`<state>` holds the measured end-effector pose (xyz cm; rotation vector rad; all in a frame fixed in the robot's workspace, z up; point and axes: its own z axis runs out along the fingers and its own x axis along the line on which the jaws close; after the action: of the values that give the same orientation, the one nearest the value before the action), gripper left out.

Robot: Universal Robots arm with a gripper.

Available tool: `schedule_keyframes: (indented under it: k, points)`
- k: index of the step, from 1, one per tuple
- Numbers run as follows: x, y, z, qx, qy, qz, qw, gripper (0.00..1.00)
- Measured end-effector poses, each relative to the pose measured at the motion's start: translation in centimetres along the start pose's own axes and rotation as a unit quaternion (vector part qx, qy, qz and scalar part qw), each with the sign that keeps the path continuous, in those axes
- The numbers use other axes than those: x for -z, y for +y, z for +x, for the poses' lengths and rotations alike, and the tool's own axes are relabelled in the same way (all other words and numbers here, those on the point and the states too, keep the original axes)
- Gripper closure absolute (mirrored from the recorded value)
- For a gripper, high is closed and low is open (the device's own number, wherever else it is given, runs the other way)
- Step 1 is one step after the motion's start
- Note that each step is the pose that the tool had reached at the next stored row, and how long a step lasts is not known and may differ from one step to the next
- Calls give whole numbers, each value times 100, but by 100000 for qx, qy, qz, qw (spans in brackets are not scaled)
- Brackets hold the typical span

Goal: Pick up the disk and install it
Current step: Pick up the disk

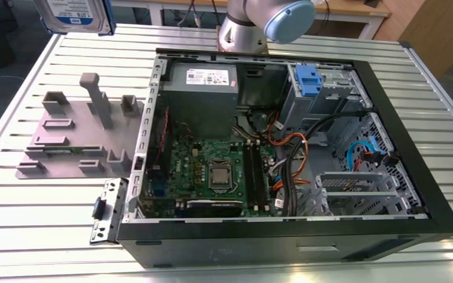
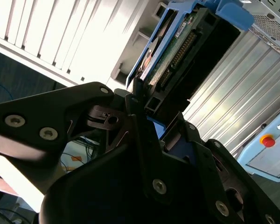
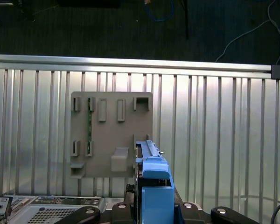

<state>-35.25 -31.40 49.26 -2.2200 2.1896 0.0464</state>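
**Inspector:** Now, the gripper. What state is it in?

**Operator:** I see the gripper (image 2: 139, 100) in the second wrist view with its black fingers pressed together on the disk (image 2: 176, 45). They are pinching it by the end of its blue bracket frame. The drive's circuit-board side and connector edge face that camera.

**Inspector:** Where is the disk?

**Operator:** It is off the table (image 1: 45, 236), held in the air. In the exterior view the disk (image 1: 73, 15) sits at the upper corner on the exterior view's left, label facing out, well apart from the open computer case (image 1: 289, 239). In the first wrist view I look along its edge, with the grey plastic stand (image 3: 107, 135) on the slatted table below it.

**Inspector:** And the case?

**Operator:** It lies on its side with the motherboard (image 1: 210, 171) exposed. A blue bracket (image 1: 308, 79) sits in the drive bay near the robot arm (image 1: 246, 32). The stand (image 1: 77, 141) is just beside the case, on the exterior view's left.
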Motion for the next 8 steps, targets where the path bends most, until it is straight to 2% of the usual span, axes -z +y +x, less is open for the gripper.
schedule_keyframes:
  k: [8]
  points:
    - [0, -45, 1, 0, 1, 2, 100000, 64]
